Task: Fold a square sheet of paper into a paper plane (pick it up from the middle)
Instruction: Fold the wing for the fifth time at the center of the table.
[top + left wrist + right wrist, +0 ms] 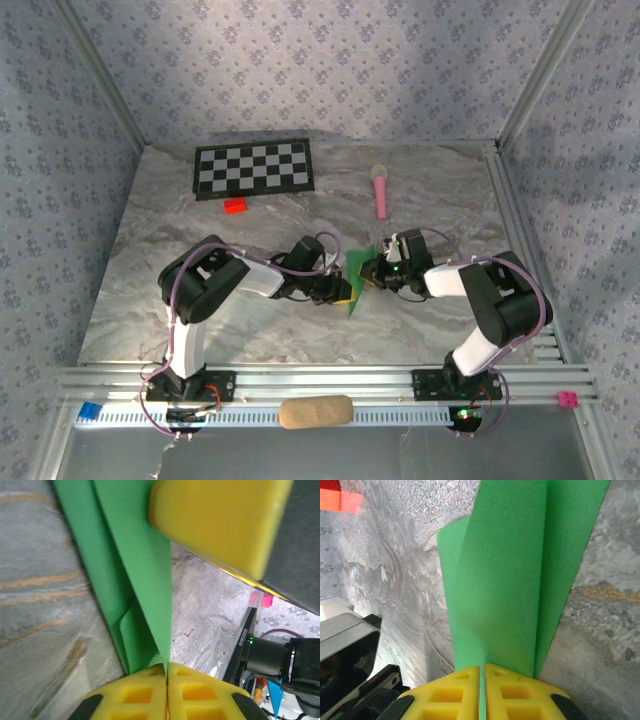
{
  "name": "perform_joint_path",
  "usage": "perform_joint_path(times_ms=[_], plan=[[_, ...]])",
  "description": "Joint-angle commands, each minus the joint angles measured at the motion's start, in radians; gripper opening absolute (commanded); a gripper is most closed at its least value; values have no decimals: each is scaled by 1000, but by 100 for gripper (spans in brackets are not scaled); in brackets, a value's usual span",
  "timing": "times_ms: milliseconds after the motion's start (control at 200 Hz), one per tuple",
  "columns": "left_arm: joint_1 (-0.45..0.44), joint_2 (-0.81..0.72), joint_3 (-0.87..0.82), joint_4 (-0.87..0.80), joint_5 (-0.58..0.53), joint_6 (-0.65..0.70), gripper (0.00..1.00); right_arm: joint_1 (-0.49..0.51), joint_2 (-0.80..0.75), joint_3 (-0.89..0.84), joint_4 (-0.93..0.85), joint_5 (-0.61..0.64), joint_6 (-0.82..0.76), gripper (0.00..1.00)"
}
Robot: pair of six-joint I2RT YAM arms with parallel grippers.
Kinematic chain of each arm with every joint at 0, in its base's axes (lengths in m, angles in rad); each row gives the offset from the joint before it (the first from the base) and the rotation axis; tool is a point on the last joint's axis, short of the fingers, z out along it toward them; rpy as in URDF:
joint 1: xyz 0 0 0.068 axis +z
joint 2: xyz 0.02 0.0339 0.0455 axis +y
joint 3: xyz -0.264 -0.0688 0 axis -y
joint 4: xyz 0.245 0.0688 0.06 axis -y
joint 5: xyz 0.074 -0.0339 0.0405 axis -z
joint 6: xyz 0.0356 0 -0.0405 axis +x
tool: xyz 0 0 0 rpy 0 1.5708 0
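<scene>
Seen from above, a black-and-white checkerboard (253, 168) lies flat toward the bench's far left corner, with a small red block (235, 206) just beside its near edge. Around the middle of the veined, marble-look bench (150, 300), the left gripper (341, 291) and the right gripper (373, 272) meet nose to nose. Each is pinched shut on the green sheet of paper (356, 264) held between them, which is folded to a pointed shape. A pink microphone-shaped toy (381, 190) lies farther back, right of the checkerboard.

The left wrist camera adds detail the overhead lacks: waffle-moulded yellow fingers (135, 695) closed on the paper's thin edge, with layered flaps running away along long straight creases. The right wrist camera shows its own yellow fingers (515, 695) clamping the paper, which spreads away in smooth, matte panels meeting at a sharp fold.
</scene>
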Motion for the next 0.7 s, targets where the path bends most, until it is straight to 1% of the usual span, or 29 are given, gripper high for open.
perform_joint_path(times_ms=[0, 105, 160, 250, 345, 420, 480, 545, 695], plan=[[-14, 11, -51, -209, -18, 32, 15, 19, 23, -8, -88, 72, -14, 12], [-27, -5, -51, -225, -8, 47, 15, 22, 18, -9, -94, 78, -16, 12], [-33, -10, -53, -225, 0, 50, 13, 21, 14, -11, -99, 80, -16, 12], [-43, -9, -49, -224, 8, 57, 6, 22, 12, -13, -99, 82, -17, 12], [-46, -5, -46, -233, 8, 62, 4, 22, 11, -11, -106, 86, -18, 12], [-48, -5, -45, -239, 6, 63, 5, 23, 11, -9, -121, 91, -23, 12], [-48, -6, -46, -245, 7, 66, 13, 23, 9, -8, -128, 97, -24, 12], [-50, -9, -50, -248, 11, 70, 13, 23, 7, -7, -137, 103, -24, 12], [-53, -16, -53, -264, 13, 83, 4, 24, 5, -5, -149, 111, -23, 12]])
